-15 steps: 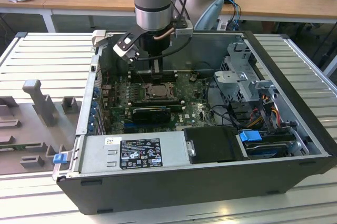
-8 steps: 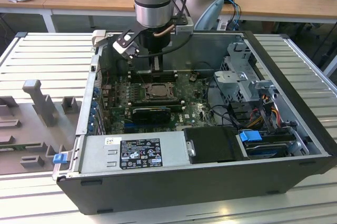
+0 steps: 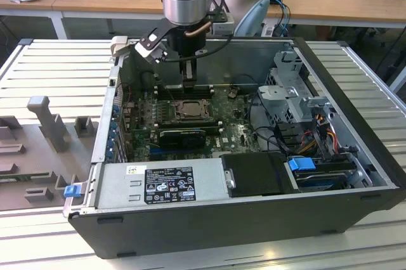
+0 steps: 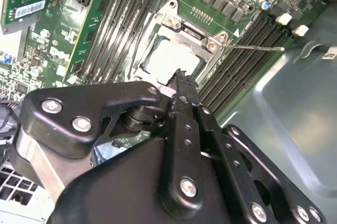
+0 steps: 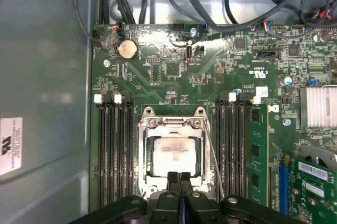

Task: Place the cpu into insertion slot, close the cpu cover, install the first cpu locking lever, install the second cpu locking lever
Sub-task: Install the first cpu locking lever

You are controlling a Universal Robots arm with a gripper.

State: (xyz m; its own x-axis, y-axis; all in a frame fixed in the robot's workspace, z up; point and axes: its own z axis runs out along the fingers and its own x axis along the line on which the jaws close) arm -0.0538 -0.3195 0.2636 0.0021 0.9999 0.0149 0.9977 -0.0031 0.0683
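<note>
The black gripper [image 5: 179, 177] is hanging straight down from the upright arm, jaws pressed together on nothing. Its tips are hovering over one edge of the square silver metal cpu cover [image 5: 171, 124], which is lying flat around the pale beige cpu [image 5: 174, 155] (seated in the black-rimmed insertion slot [image 5: 147, 155], far-middle of the board).

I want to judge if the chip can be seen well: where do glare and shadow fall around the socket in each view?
First wrist view: pale glare on the cpu, glints on the cpu cover. Second wrist view: the cpu looks washed white, the gripper dark before it. Exterior view: the insertion slot lies shaded inside the case.
</note>
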